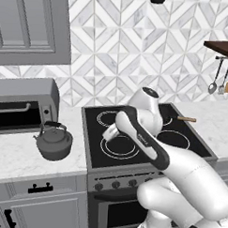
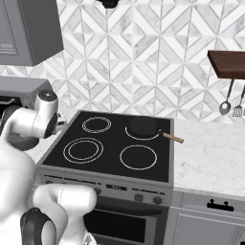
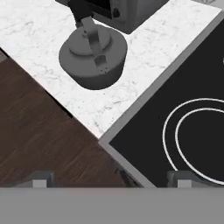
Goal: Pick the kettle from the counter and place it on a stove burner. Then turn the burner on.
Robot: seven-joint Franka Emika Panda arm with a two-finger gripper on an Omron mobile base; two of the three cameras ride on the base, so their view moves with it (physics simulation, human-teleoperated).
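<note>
The squat dark grey kettle [image 1: 53,141] stands upright on the white marble counter [image 1: 17,161], left of the black cooktop; in the hand view the kettle [image 3: 92,54] sits on the counter [image 3: 135,83] ahead. My gripper [image 1: 110,133] hovers over the cooktop's front left area, above the large double-ring stove burner [image 1: 115,149], a short way right of the kettle. The gripper [image 3: 110,179] is open with nothing between its fingertips [image 3: 39,179]. The same stove burner [image 2: 83,149] lies at the cooktop's front left, and its rings [image 3: 168,135] curve past the right fingertip.
A grey toaster oven [image 1: 22,107] stands right behind the kettle. A black frying pan [image 2: 143,127] with a wooden handle sits on the back right burner. Stove knobs [image 1: 115,184] line the front panel. Utensils [image 1: 213,85] hang under a dark shelf at the right.
</note>
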